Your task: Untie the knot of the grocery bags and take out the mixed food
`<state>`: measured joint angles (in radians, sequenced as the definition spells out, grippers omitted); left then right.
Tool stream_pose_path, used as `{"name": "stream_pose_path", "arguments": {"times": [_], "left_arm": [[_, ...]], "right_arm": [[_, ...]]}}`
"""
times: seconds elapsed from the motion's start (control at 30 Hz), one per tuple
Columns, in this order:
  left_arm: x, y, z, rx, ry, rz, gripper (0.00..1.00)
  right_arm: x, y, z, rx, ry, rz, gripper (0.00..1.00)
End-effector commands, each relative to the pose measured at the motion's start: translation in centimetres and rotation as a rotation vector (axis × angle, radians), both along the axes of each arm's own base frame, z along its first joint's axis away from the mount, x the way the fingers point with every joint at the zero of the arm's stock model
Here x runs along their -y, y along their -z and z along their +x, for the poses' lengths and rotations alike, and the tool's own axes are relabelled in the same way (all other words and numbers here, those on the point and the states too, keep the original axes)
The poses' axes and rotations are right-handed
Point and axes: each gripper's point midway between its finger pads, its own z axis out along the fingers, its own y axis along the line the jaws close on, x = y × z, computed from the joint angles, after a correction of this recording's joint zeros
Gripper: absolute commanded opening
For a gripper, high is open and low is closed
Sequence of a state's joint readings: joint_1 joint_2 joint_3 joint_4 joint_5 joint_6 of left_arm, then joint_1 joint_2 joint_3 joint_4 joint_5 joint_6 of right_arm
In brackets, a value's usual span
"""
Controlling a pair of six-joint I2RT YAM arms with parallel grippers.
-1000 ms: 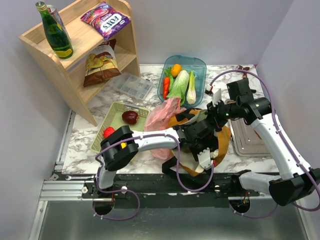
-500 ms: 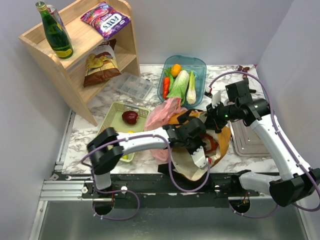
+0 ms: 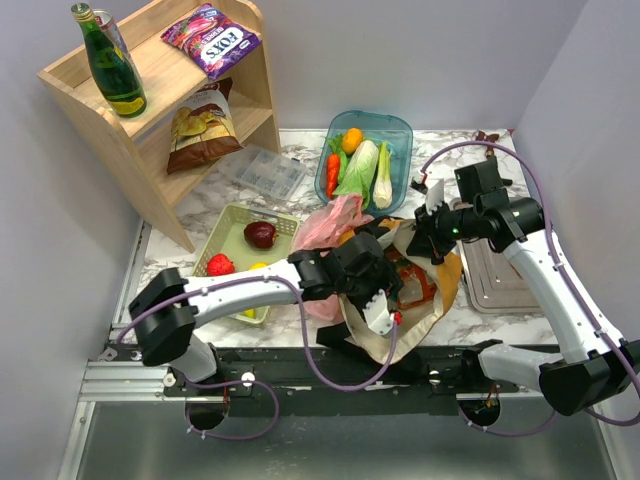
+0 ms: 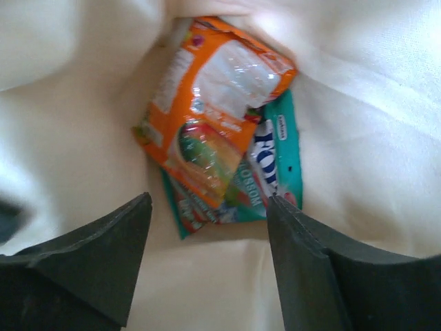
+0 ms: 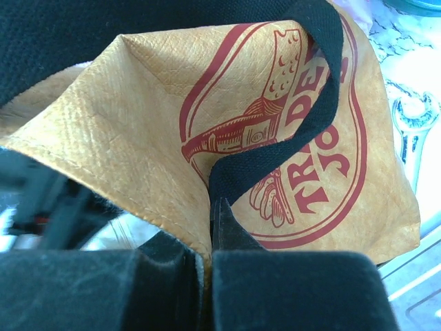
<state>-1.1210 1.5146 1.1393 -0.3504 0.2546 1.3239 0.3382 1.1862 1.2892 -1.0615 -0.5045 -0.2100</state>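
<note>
The left gripper (image 4: pixel 207 210) hangs with its jaws spread wide inside the tote (image 5: pixel 131 117), framing the orange snack packet (image 4: pixel 213 103) that lies across the teal snack packet (image 4: pixel 279 172) in the middle of the left wrist view, apparently lined up to close on the top one. The right gripper (image 5: pixel 210 231) is clamped on the tote's rim beside the black strap (image 5: pixel 327 89), right of centre in the top view, probably to hold the mouth open for that reach. The pink plastic bag (image 3: pixel 325 228) lies slack just left of the tote, and whether its knot is undone is too small to tell
</note>
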Motion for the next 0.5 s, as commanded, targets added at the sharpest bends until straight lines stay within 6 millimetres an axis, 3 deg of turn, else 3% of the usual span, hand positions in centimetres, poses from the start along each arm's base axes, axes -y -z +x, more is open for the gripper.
{"name": "stream_pose_path", "arguments": {"times": [0.0,0.17,0.33,0.4,0.47], "left_arm": [[2.4,3.2,2.4,0.099,0.000,0.045,0.75],[5.0,6.0,4.8,0.207,0.015,0.076,0.79],[7.2,7.8,5.1,0.235,0.066,0.052,0.89],[8.2,8.1,5.6,0.262,0.066,0.020,0.89],[8.6,8.6,5.7,0.262,0.077,0.023,0.83]], "right_arm": [[-0.2,-0.7,-0.4,-0.020,-0.010,0.024,0.01],[-0.4,-0.4,-0.5,-0.039,-0.016,0.032,0.01],[-0.5,-0.3,0.0,-0.041,-0.016,0.028,0.01],[-0.6,-0.2,0.1,-0.045,-0.019,0.031,0.01],[-0.6,-0.2,0.1,-0.046,-0.020,0.030,0.01]]}}
